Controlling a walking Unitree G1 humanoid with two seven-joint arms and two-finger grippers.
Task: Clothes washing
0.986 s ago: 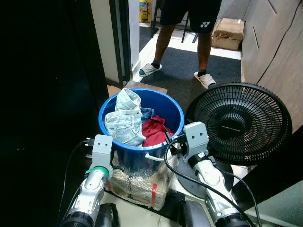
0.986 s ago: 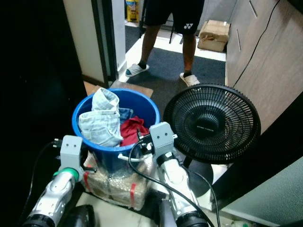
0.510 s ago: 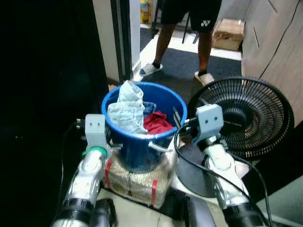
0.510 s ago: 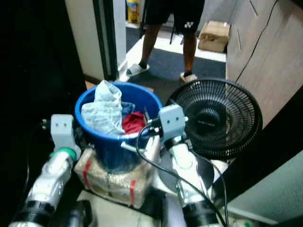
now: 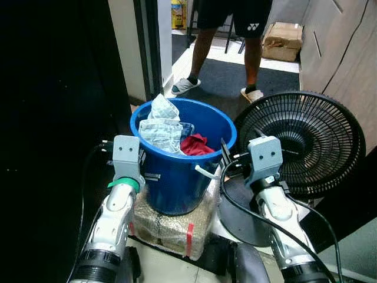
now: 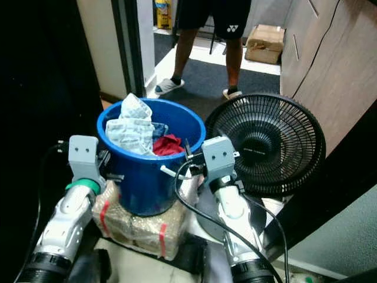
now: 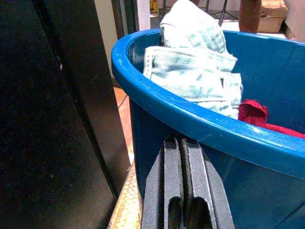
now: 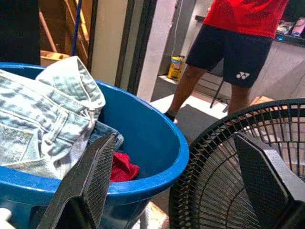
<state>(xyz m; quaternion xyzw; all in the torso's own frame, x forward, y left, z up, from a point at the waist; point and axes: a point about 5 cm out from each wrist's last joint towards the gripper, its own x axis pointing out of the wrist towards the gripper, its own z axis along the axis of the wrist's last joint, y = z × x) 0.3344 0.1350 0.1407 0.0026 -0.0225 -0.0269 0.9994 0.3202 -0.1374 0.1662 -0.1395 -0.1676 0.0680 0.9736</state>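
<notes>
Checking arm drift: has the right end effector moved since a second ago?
Yes: the right end effector has shifted right, away from the blue bucket and further across the fan.

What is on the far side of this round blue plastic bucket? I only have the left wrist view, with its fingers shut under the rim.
Observer: The right gripper is open beside the round blue plastic bucket, on the side opposite yours.
Operator: Anything near that arm?
Observer: A round black floor fan stands close on the bucket's right, just beyond that gripper.
Operator: What is the bucket resting on?
Observer: It appears to sit on a clear-wrapped tan bundle bound with red tape.
</notes>
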